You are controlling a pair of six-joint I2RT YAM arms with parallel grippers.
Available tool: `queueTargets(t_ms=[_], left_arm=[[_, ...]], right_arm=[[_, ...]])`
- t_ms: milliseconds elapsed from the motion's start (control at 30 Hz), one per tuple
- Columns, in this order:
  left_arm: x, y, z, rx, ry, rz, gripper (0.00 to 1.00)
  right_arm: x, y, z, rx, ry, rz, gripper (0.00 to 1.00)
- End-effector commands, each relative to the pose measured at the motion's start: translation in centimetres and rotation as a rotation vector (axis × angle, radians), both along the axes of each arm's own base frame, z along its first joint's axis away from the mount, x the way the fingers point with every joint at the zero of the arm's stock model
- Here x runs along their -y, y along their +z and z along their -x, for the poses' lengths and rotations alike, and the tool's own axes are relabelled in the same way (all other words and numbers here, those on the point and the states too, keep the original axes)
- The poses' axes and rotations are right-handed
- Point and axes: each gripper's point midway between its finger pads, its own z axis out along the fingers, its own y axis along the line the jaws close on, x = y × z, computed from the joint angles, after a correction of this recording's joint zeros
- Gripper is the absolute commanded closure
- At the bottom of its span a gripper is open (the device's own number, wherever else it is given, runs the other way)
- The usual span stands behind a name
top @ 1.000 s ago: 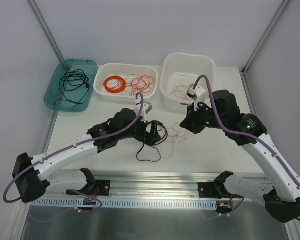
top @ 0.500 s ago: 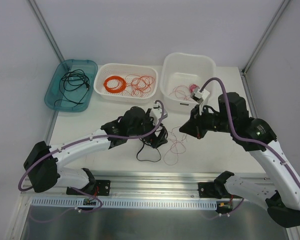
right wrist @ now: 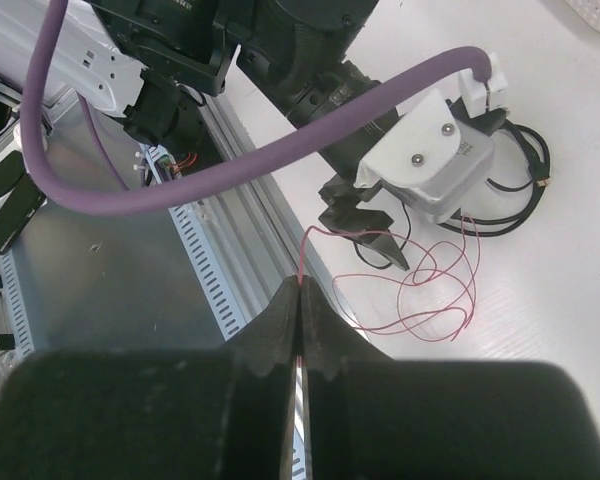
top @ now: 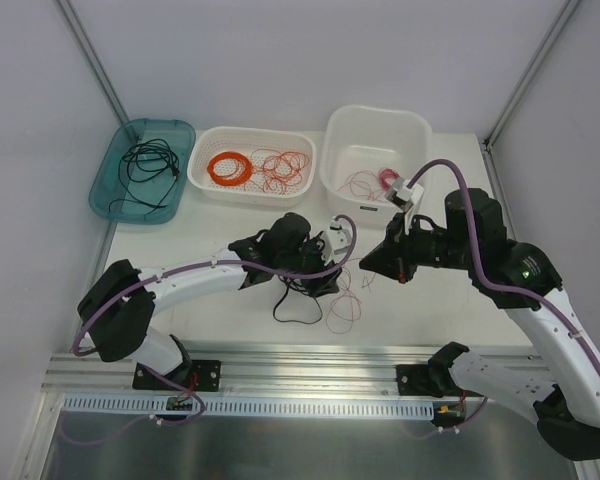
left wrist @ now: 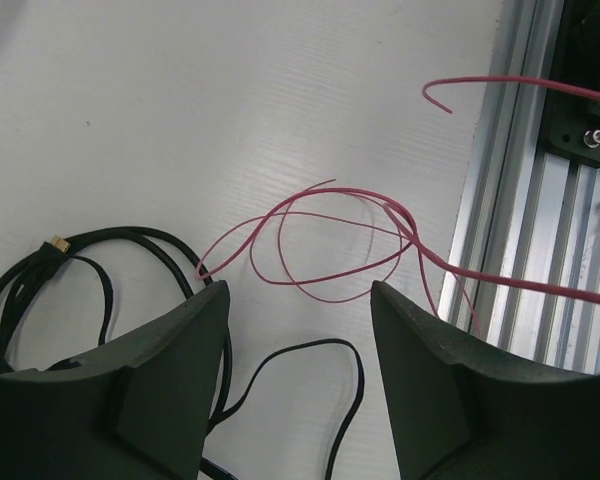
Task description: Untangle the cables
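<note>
1. Near the table's [top: 220, 225] front edge, between the two arms, the cables [top: 330, 296] lie as a loose heap. It is a black cable [left wrist: 130, 232] in overlapping loops with a thin red wire [left wrist: 405, 222] looped just beside it and partly across it.
2. Right gripper [right wrist: 298, 300]: jaws pressed together on one strand of the red wire. The strand hangs slack down to the loops on the table, and it looks held raised so that the red can be drawn clear of the black.
3. Left gripper [left wrist: 300, 340]: fingers spread apart with nothing between them, low over the heap. The black loops are at its left finger and the red loops sit ahead in the gap.
4. My read is that the left is placed there to pin or grab the black cable, so that the heap does not drag along with the red. It does not touch the table.
5. Back row:
   - The teal tray [top: 108, 185] holds a black cable.
   - The white basket [top: 202, 150] holds an orange coil [top: 228, 168] and loose red wires.
   - The white tub [top: 420, 130] holds red wire.
   - These are likely the sorting spots by colour.
6. Risk: the thin red strand lies partly across the black loops, so a pull may lift both.
</note>
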Motion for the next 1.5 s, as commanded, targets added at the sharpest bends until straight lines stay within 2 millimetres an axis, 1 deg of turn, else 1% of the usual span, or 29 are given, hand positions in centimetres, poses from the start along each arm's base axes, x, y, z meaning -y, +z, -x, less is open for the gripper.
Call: queueTargets(t_ms=[0,100,167,300,333,367,400,467,600,733,900,1033,1100,1167,1200,1267,1300,1433,1467], left_arm=[[2.0,2.9,-0.5,0.085,-0.072,0.081,0.42],[2.2,3.1,-0.3,0.072,-0.079,0.089,0.43],[2.2,3.2,-0.5,0.077,-0.071,0.091,0.39],[1.4,2.8,-1.0,0.127,-0.055,0.069,0.34],[1.3,2.7,-0.9,0.138,-0.061,0.066,0.30],[1.2,3.0,-0.8,0.154,-0.070,0.071,0.28],[0.9,2.7,-0.9,0.176,-0.082,0.059,0.27],[0.6,2.9,-1.0,0.203,-0.092,0.058,0.22],[0.4,3.3,-1.2,0.261,-0.123,0.057,0.17],[0.5,3.4,-1.4,0.263,-0.155,0.071,0.15],[0.7,3.7,-0.7,0.234,-0.237,0.113,0.16],[1.1,3.2,-1.0,0.233,-0.253,0.105,0.16],[1.5,3.6,-0.9,0.234,-0.274,0.116,0.16],[1.7,3.2,-0.8,0.218,-0.287,0.113,0.18],[2.0,3.4,-0.5,0.211,-0.307,0.126,0.19],[2.3,3.3,-0.2,0.188,-0.329,0.133,0.24],[2.4,3.3,0.3,0.165,-0.349,0.143,0.25],[2.4,2.3,1.1,0.096,-0.369,0.141,0.37],[2.4,2.1,1.2,0.085,-0.373,0.141,0.38]], right_arm=[[0.0,2.9,0.8,0.063,0.027,-0.076,0.99],[0.1,2.8,0.9,0.065,0.028,-0.073,0.99],[0.1,2.7,1.0,0.067,0.025,-0.074,0.99],[0.1,2.7,1.0,0.067,0.025,-0.074,0.99],[0.2,2.7,1.1,0.066,0.028,-0.074,0.99],[0.1,2.8,1.1,0.064,0.030,-0.076,0.99],[0.1,2.8,1.1,0.065,0.032,-0.076,0.99],[0.2,2.9,1.4,0.064,0.039,-0.080,0.99],[0.3,2.9,1.7,0.065,0.050,-0.084,0.99],[0.3,3.1,2.4,0.069,0.076,-0.100,0.99],[0.3,3.6,2.9,0.078,0.093,-0.114,0.99],[0.2,4.2,3.4,0.081,0.122,-0.134,0.99],[0.2,4.3,3.5,0.084,0.127,-0.138,0.99],[0.2,4.3,3.5,0.082,0.126,-0.140,0.99],[0.2,4.4,3.6,0.083,0.128,-0.143,0.99],[0.2,4.5,3.6,0.085,0.128,-0.145,0.99],[0.2,4.5,3.6,0.087,0.125,-0.145,0.99],[0.2,4.6,3.5,0.092,0.123,-0.146,0.99],[0.2,4.7,3.5,0.095,0.120,-0.148,0.99]])
